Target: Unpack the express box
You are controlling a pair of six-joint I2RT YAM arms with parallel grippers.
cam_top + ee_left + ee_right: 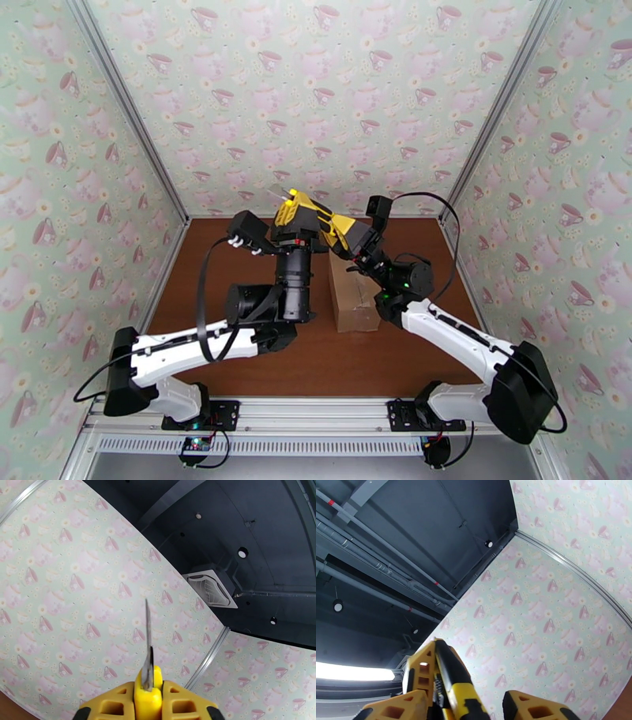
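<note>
The express box [353, 296], a plain brown carton, stands on the wooden table [237, 276] under the two raised arms. Above it my left gripper [294, 209] is shut on a yellow and black utility knife [312, 215]. In the left wrist view the knife's bare blade [147, 638] sticks up from between the yellow fingers [114, 703]. My right gripper [340, 229] reaches in from the right around the knife's handle [448, 673]. That handle lies against the left finger [395, 707]. A gap still shows between it and the right finger [529, 707], so the right gripper is open.
Teacup-patterned walls [316, 95] close in the table on three sides, with metal corner posts [126, 103]. The arm bases sit on a rail [316, 414] at the near edge. The left arm's elbow [253, 304] is out near the left wall.
</note>
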